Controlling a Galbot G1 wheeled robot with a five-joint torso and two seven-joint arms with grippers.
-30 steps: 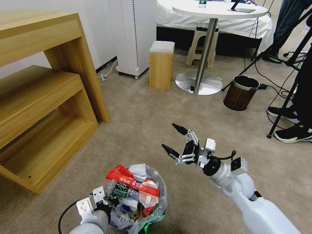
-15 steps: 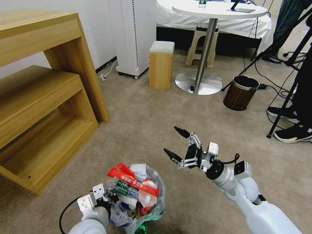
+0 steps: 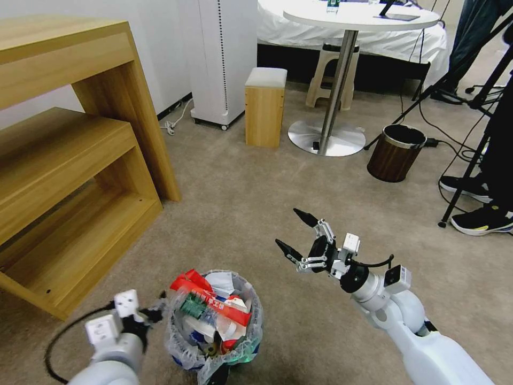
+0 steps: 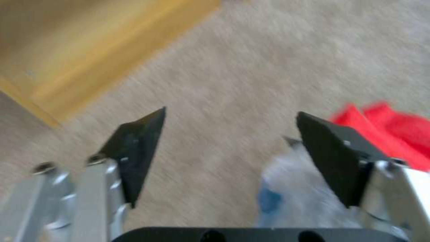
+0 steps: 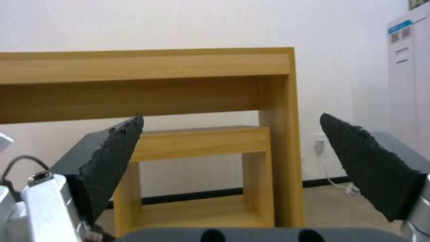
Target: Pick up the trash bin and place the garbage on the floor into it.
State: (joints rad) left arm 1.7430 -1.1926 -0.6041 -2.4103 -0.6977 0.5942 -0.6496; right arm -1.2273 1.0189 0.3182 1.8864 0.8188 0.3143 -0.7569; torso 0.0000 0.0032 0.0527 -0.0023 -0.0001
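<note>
- Your left tool [image 3: 155, 313] sits released just beside the trash bin [image 3: 214, 331], jaws spread and nothing between them; the bin stands on the floor [image 3: 240, 203], heaped with garbage [image 3: 211, 305]
- Your right tool [image 3: 299, 240] hangs released above bare carpet, on the bin's far side
- Risk, as I judge it: the red packets crest the rim, so brushing the liner could tip them out or topple the bin
- The wooden shelf [image 3: 80, 176] crowds your left tool's outer side; open carpet lies ahead of both tools
</note>
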